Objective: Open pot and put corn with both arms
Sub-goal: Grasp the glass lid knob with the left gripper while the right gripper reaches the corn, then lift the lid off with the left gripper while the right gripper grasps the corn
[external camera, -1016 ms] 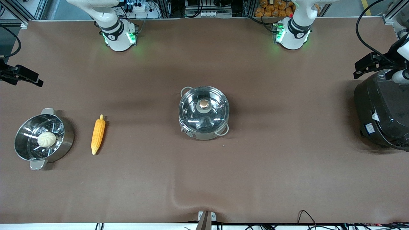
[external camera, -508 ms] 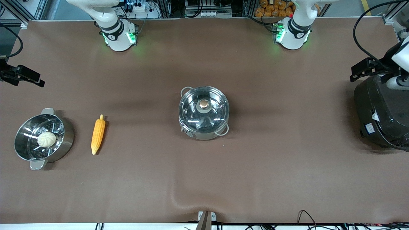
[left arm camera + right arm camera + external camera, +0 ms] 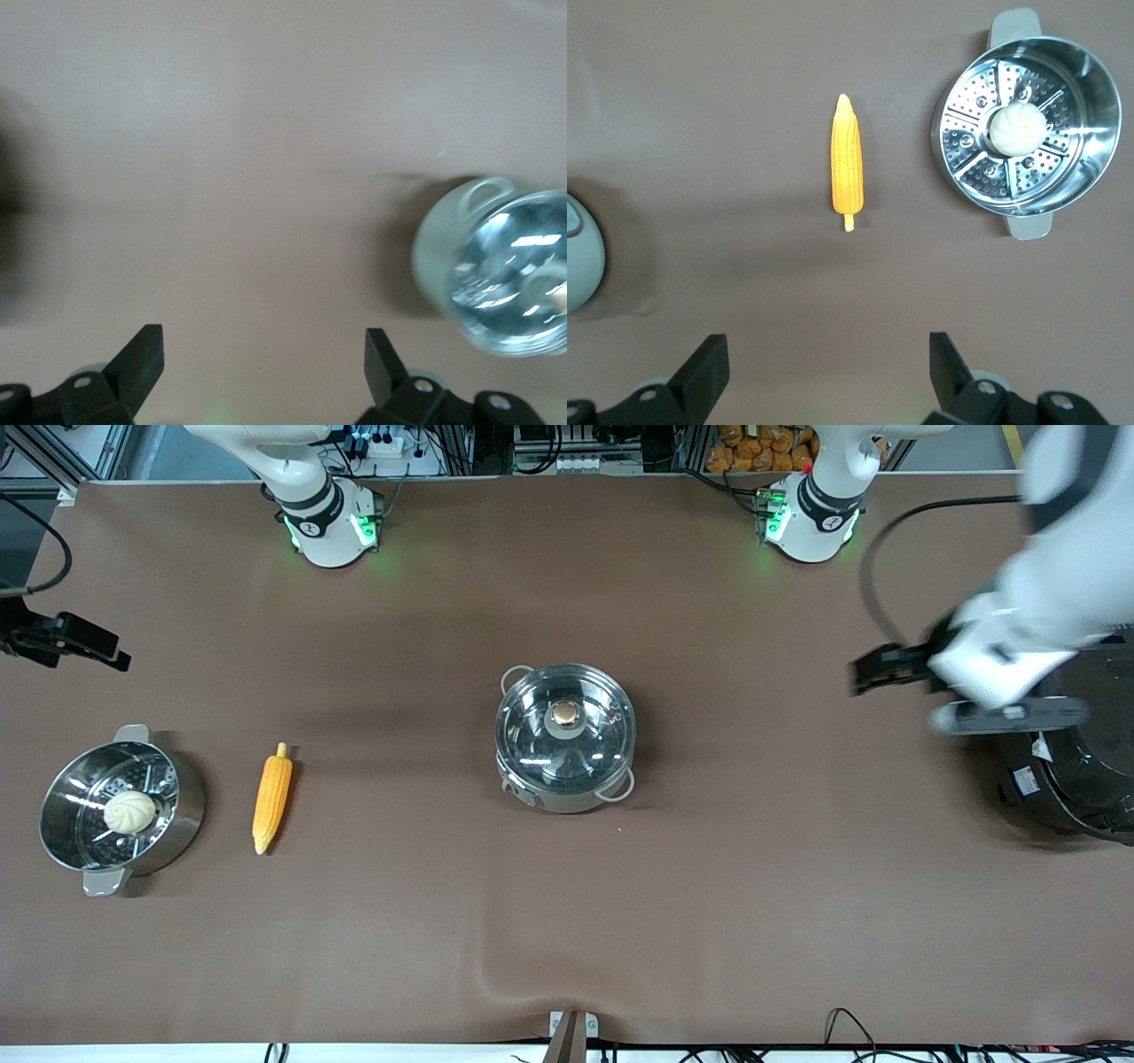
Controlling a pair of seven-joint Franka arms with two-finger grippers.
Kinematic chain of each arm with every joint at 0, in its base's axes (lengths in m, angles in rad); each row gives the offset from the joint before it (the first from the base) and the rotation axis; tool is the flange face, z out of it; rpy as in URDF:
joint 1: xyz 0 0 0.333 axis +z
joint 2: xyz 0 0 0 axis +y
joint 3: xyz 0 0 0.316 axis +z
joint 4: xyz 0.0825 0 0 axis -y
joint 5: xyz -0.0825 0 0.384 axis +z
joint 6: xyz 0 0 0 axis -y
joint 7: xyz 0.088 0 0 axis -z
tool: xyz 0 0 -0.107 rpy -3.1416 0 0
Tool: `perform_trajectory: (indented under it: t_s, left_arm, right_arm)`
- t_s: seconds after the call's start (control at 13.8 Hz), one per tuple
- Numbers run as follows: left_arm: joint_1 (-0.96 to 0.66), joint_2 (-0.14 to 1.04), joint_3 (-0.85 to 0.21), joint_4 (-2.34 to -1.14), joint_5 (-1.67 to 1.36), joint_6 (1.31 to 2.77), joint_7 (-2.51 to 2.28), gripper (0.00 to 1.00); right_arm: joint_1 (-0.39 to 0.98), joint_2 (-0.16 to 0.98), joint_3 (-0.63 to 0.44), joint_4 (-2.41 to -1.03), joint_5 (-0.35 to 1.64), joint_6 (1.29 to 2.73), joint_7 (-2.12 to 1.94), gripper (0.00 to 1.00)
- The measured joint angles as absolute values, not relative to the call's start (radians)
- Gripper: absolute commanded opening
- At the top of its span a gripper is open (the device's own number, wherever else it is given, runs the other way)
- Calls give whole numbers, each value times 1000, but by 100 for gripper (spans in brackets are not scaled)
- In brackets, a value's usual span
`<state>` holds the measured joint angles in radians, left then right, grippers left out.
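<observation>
The steel pot (image 3: 565,740) stands mid-table with its glass lid and copper knob (image 3: 564,713) on; it also shows in the left wrist view (image 3: 496,270). The yellow-orange corn (image 3: 271,799) lies on the table toward the right arm's end, between the pot and the steamer pot; it also shows in the right wrist view (image 3: 848,165). My left gripper (image 3: 873,670) is open and empty, up over bare table between the pot and the rice cooker. My right gripper (image 3: 84,646) is open and empty, up over the table's edge at the right arm's end.
A steel steamer pot (image 3: 182,815) with a white bun (image 3: 129,812) in it stands beside the corn at the right arm's end. A large black rice cooker (image 3: 1076,779) stands at the left arm's end. The brown mat has a wrinkle (image 3: 496,974) near the front edge.
My left arm has swung from over the rice cooker toward the pot, now blurred with motion. My right gripper has shifted only slightly.
</observation>
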<state>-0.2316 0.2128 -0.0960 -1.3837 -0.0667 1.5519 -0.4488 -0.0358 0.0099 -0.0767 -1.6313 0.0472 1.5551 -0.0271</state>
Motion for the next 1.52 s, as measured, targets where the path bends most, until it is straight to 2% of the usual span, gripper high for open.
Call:
perform_trajectory:
  t_s: [0.29,0.51,0.65,0.87,1.09,1.16,1.23,1.31,1.52]
  left_arm:
    - [-455,317,-98,-1368,-67,1684,-810,100]
    - [-567,417,-95,-1366,-67,1843,-1041,100]
    - [-639,504,-89,-1352,-67,1929,-1154,94]
    - [-717,616,-69,-1323,-67,1989,-1216,94]
    - [-760,654,-35,-1306,-67,2001,-1232,94]
    - [-761,655,-33,-1304,-67,2001,-1232,85]
    - [-761,655,-32,-1301,-67,2000,-1232,69]
    - [-762,655,-32,-1300,-67,2000,-1232,65]
    - [-781,656,-28,-1300,-64,1992,-1232,67]
  right_arm:
    - [-37,184,-79,-1577,47,1607,-27,100]
    - [-47,330,-85,-1511,45,1645,-27,100]
    - [-73,390,-88,-1493,47,1672,-27,100]
    - [-84,467,-88,-1488,50,1746,-28,100]
    - [-80,547,-80,-1486,53,1806,-28,100]
    - [-80,576,-78,-1486,58,1828,-28,100]
    - [-80,608,-76,-1486,69,1855,-27,100]
    - [-80,639,-75,-1486,84,1888,-27,100]
    - [-81,692,-76,-1487,100,1927,-27,100]
